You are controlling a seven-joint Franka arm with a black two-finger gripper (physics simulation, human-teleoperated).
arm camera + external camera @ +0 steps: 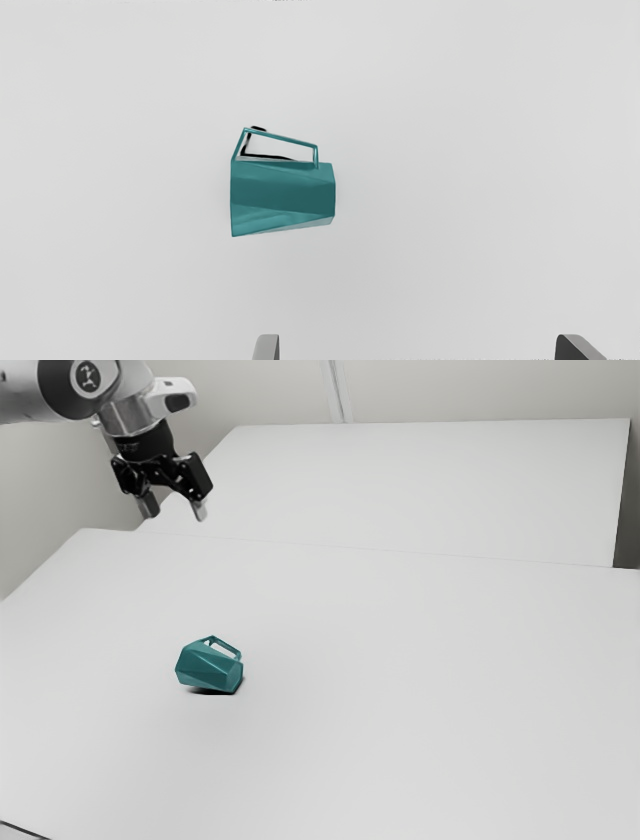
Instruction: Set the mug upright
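Observation:
High above the table, toward the upper left of the exterior view, my gripper (175,514) stands open with nothing between its fingers. The teal faceted mug (209,667) lies on its side on the white table, well below the gripper and apart from it. Its handle is raised on the side toward the table's far part. In the wrist view the mug (282,195) shows its side wall and angular handle, while the two fingertips of the gripper (417,347) stand wide apart. The inside of the mug is hidden.
The white table (420,700) extends around the mug on all sides. Behind it, past a thin seam, stands another large white surface (420,485), with a pale wall (480,390) beyond. A dark line (25,830) crosses the exterior view's lower left corner.

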